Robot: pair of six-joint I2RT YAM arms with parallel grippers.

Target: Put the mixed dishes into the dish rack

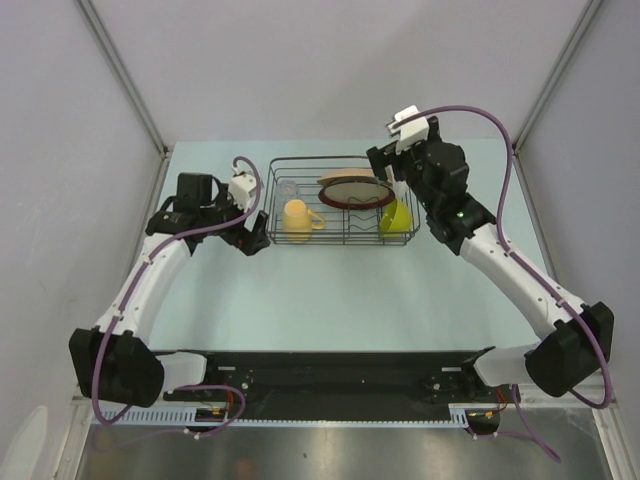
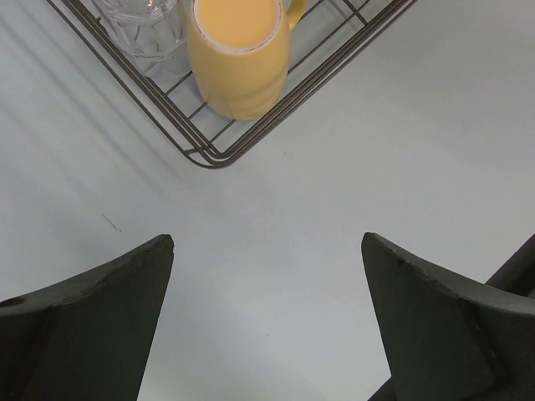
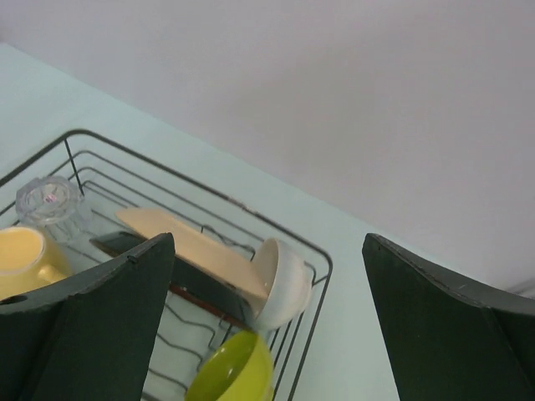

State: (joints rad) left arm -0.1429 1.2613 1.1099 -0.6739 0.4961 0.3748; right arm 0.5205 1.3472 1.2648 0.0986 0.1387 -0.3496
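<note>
The dish rack [image 1: 310, 159] sits on the far half of the tabletop [image 1: 330, 300], between my two arms, and it is loaded. The yellow-orange mug [image 2: 238, 58] stands upright in the rack's near-left corner, mouth up, with its handle pointing toward the middle of the rack. The clear glass [image 2: 142, 25] stands just behind it, farther from my bases, close to the mug; I cannot tell whether they touch. Two plates stand tilted on edge across the middle and right of the rack. The plain tan plate [image 3: 192, 242] is on the far side, and the dark-rimmed plate [image 1: 355, 194] is beside it on the near side. In my right wrist view the small white bowl [image 3: 284, 284] is tipped on its side at the right-hand end of the tan plate and appears to lean against it. The lime-green bowl [image 3: 234, 372] lies tilted in the near-right corner, just below the white bowl in that view.

My right end effector [image 3: 267, 242] hangs above the right end of the rack with its fingers spread wide and nothing between them. My left end effector [image 2: 267, 242] is just as wide open and empty. It is over bare tabletop just outside the rack's near-left corner, near the mug but apart from the wire.
</note>
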